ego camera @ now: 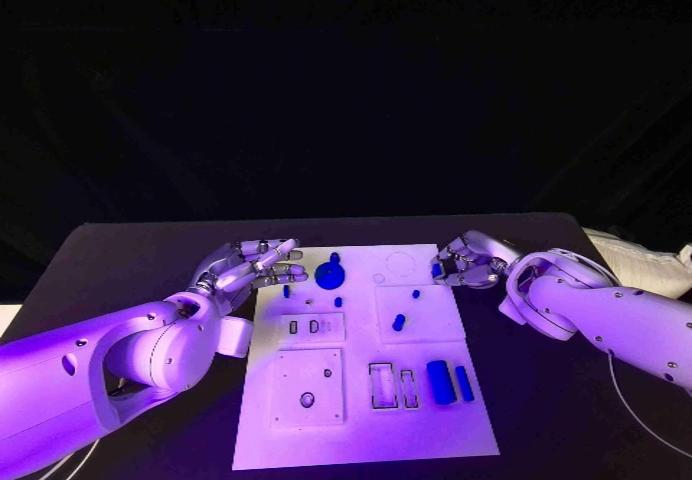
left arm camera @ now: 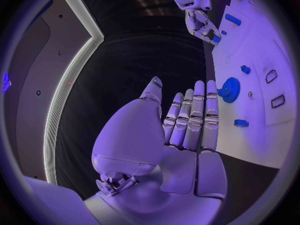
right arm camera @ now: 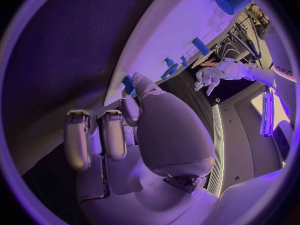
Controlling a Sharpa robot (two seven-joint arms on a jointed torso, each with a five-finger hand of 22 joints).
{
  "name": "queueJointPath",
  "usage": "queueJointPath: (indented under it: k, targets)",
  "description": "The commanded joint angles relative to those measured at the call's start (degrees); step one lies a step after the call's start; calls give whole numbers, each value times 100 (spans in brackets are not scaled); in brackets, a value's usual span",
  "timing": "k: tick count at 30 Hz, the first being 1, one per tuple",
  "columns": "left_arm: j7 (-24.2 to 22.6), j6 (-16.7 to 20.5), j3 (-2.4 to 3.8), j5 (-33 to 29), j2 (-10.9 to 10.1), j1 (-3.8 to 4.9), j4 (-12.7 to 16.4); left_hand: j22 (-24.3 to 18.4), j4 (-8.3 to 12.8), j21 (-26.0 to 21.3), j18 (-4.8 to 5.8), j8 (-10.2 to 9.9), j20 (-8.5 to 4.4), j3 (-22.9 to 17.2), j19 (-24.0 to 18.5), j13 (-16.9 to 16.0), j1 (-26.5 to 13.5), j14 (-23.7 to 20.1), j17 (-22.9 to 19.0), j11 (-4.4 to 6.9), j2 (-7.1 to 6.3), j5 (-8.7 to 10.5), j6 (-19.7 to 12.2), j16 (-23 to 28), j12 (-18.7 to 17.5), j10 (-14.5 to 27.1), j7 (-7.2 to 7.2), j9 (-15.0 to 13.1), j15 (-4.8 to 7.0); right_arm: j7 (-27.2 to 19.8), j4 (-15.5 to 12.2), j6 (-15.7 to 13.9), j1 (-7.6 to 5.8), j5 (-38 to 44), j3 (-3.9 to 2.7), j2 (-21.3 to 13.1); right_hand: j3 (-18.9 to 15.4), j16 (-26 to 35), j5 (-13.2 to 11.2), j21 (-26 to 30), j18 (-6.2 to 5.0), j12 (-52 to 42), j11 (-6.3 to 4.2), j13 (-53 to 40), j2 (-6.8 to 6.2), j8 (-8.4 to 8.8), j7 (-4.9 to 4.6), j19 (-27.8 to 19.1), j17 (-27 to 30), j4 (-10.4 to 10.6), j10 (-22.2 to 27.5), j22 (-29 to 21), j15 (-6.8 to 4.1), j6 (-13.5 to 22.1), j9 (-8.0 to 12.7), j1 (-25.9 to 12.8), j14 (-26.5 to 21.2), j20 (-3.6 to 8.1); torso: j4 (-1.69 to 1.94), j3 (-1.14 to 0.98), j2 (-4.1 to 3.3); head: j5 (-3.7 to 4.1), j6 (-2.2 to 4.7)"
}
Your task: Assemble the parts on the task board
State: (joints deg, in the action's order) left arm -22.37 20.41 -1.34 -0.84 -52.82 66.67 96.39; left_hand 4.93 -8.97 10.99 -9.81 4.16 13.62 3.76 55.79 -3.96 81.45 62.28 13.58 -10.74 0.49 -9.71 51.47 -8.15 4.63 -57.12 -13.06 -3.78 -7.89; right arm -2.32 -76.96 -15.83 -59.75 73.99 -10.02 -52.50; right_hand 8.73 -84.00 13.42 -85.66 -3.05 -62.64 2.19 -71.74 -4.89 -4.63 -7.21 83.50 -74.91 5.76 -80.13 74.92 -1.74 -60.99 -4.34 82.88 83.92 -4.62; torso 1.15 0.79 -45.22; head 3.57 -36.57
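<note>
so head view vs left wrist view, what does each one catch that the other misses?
Head view alone: the whole task board on the black table, with its near recesses and the two long blue parts standing side by side by the board's right edge.

Left wrist view alone: the left hand from behind, fingers straight and close together, holding nothing, off the board's edge.

Both: the blue gear on the board's far part, and the right hand at the far right corner, its fingers closed around a small blue part.
</note>
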Motion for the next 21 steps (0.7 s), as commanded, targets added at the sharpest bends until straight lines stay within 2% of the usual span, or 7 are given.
queueJointPath:
  k: [1,10,16,21]
  targets:
    - [-26,-71,3,-12,5,2,15,-8,27,-36,-55,-38,35,-6,7,4,34,-28,7,-11,15,8,-47,31,-18,46,-89,7,4,-14,4,79,9,64,1,13,50,-41,-50,-41,81,-26,-20,-6,63,-24,7,19,-495,2,-26,554,-22,-65,-8,-2,414,14,3,-2,0,-4,-2]
    - [-17,-72,3,-12,1,2,18,-8,27,-36,-55,-38,35,-6,7,4,34,-28,7,-11,15,8,-47,31,-18,46,-89,7,4,-22,-2,21,10,64,1,33,260,-75,-320,-62,91,-93,-113,-63,208,-164,130,47,-560,-66,-58,602,-94,-417,-76,40,424,67,-3,-8,-2,-9,-7]
    - [-15,-71,3,-12,-2,2,18,-8,27,-36,-55,-38,35,-6,7,4,34,-28,7,-11,15,8,-47,31,-18,46,-89,7,4,43,-30,-268,10,65,1,39,386,-100,-395,-80,100,-130,-166,-93,323,-225,196,73,-607,-96,-92,643,-139,-555,-119,32,433,111,-5,-10,-1,-10,-6]
    - [-13,-71,3,-12,-1,2,16,-9,34,-39,-55,-38,36,-9,8,5,39,-29,11,-12,27,15,-49,35,-19,47,-90,7,4,138,-126,-442,9,74,-1,30,442,-116,-399,-89,105,-148,-176,-107,382,-220,206,87,-636,-82,-111,665,-153,-555,-130,-20,438,129,1,-6,2,-11,7]
